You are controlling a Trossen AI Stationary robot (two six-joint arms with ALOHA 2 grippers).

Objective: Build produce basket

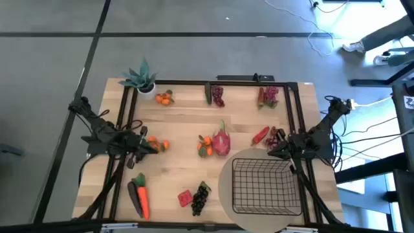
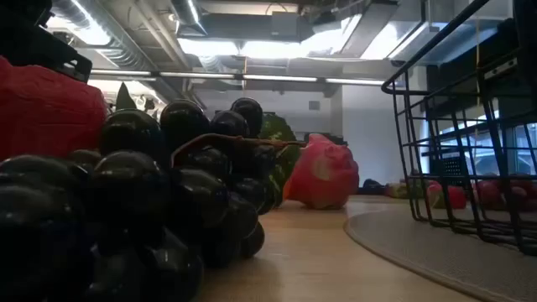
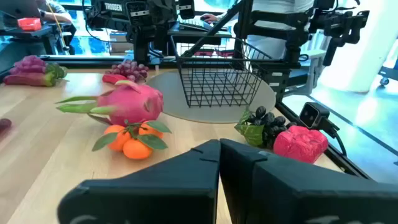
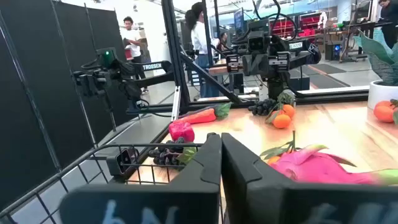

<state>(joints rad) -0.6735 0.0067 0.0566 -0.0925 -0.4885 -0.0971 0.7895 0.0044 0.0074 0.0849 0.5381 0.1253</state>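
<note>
Tabletop — basket [image 1: 262,186] just beside right gripper [image 1: 275,150]

Black wire basket [image 1: 265,188] upright on mat; produce [image 1: 221,142] scattered on the table

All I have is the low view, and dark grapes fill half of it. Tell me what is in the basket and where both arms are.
Observer: The basket is empty. It stands on the round mat on the table's right side.
Operator: Now the left arm.
Observer: The left gripper is beside a pair of tangerines on the left side, jaws shut, holding nothing.
Operator: And the right.
Observer: The right gripper is just outside the basket's rim, near the red chili, jaws shut and empty.
</note>
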